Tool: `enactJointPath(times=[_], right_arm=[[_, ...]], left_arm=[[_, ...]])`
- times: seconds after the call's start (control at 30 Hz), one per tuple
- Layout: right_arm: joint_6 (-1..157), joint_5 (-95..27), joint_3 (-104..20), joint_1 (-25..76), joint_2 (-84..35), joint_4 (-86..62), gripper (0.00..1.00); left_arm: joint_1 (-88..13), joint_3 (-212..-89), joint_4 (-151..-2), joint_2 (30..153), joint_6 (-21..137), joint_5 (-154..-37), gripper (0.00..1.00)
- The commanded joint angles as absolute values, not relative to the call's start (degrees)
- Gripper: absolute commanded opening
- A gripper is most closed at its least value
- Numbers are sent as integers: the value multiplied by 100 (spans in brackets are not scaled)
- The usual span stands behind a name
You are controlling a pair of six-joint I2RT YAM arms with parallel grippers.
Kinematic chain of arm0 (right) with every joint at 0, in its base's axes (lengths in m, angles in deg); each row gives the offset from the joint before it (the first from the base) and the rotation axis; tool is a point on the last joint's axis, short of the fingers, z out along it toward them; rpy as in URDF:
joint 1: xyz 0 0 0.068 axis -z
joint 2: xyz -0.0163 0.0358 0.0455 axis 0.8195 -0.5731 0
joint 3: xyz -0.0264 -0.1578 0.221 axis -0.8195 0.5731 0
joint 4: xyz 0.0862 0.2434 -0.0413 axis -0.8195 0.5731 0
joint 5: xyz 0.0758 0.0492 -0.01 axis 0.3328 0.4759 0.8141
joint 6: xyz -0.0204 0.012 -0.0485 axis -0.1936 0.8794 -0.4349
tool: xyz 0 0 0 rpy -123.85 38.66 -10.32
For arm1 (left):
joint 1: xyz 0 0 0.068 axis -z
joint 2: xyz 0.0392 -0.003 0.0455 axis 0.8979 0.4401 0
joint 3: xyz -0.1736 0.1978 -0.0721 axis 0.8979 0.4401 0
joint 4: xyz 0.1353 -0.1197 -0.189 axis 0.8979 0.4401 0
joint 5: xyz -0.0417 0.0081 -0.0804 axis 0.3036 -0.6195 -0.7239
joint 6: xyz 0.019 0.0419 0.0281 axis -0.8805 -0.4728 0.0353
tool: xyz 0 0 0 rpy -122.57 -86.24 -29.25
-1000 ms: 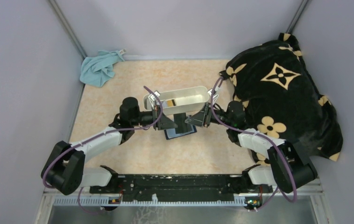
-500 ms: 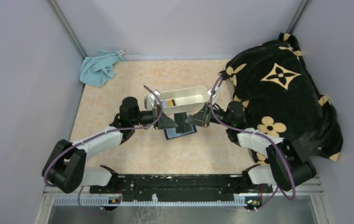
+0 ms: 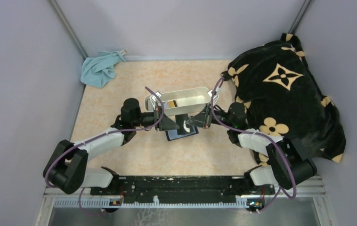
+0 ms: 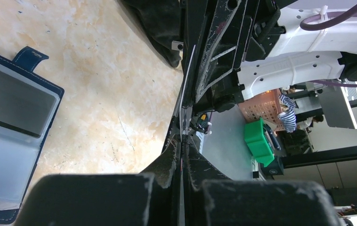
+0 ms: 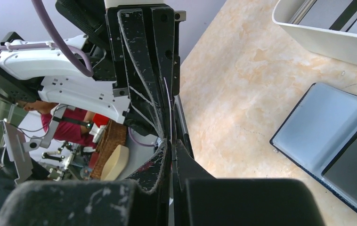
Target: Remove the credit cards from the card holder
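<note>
We see both arms meet over the middle of the tabletop (image 3: 120,94), just nearer than the white tray (image 3: 186,109). Between them they hold one thin card (image 4: 186,99), seen edge-on in both wrist views. The left claw (image 4: 182,146) is narrowed right down on one end of it, and the right claw (image 5: 171,146) is pinched just as tightly on the other end. Below them the wallet (image 3: 181,133) lies open and flat on the tabletop, its pale blue inside facing up and its snap tab spread out. A blue cloth (image 3: 99,69) sits in the far left corner. A black flowered blanket (image 3: 285,94) is heaped along the right edge.
</note>
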State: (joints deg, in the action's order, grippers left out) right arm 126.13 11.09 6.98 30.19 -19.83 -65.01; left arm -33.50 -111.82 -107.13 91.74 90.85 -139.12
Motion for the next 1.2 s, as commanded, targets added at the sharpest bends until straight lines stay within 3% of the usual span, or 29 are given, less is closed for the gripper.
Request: enactJointPath(times=[0.0, 0.27, 0.7, 0.97, 1.1, 1.17], right_arm=[[12905, 1219, 676, 2954, -2033, -7262, 0], [13168, 1097, 799, 2954, -1944, -7691, 0], [13401, 1092, 860, 2946, -2029, -8036, 0], [13481, 1088, 978, 2911, -2051, -8234, 0], [13473, 1109, 1001, 2910, -2086, -8246, 0], [13486, 1122, 981, 2910, -2087, -8240, 0]], left_arm=[[-3326, -10966, -10890, 8907, 8982, -13622, 7], [-3329, -10838, -10766, 8547, 8718, -12993, 20], [-3328, -10614, -11370, 8365, 8915, -13009, 16], [-3327, -10518, -11968, 8455, 9210, -13066, 24], [-3320, -10544, -11987, 8432, 9209, -13024, 17], [-3316, -10531, -11991, 8427, 9225, -13016, 8]])
